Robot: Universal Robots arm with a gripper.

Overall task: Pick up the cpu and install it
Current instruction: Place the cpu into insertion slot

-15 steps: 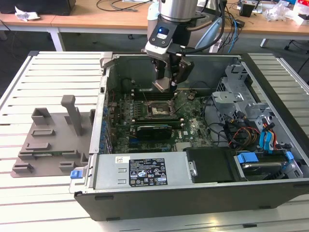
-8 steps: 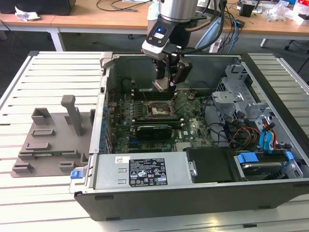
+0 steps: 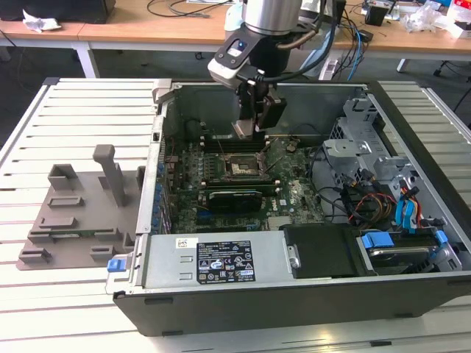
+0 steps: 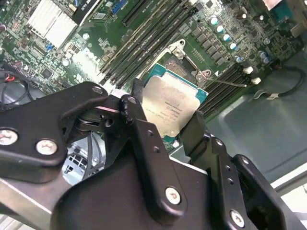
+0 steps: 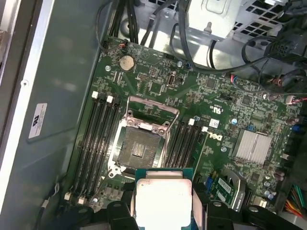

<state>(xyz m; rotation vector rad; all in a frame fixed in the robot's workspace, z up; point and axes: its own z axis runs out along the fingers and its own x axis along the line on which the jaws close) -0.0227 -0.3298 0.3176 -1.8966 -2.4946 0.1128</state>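
Within the black claw [image 4: 168, 104], flat square cpu [image 4: 175, 109], silvery metal top

A white slatted counter [image 3: 73, 103] is spanning the near scene. Wooden desks [image 3: 147, 29] are standing along the far side, carrying loose cables [image 3: 184, 7] and crumpled paper [image 3: 40, 20] at the exterior view's left. Dark floor [image 3: 29, 62] is showing between.

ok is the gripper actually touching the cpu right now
Touching. In the second wrist view the gripper has a black finger pressed against each of two opposite edges of the cpu, clamping it between them.
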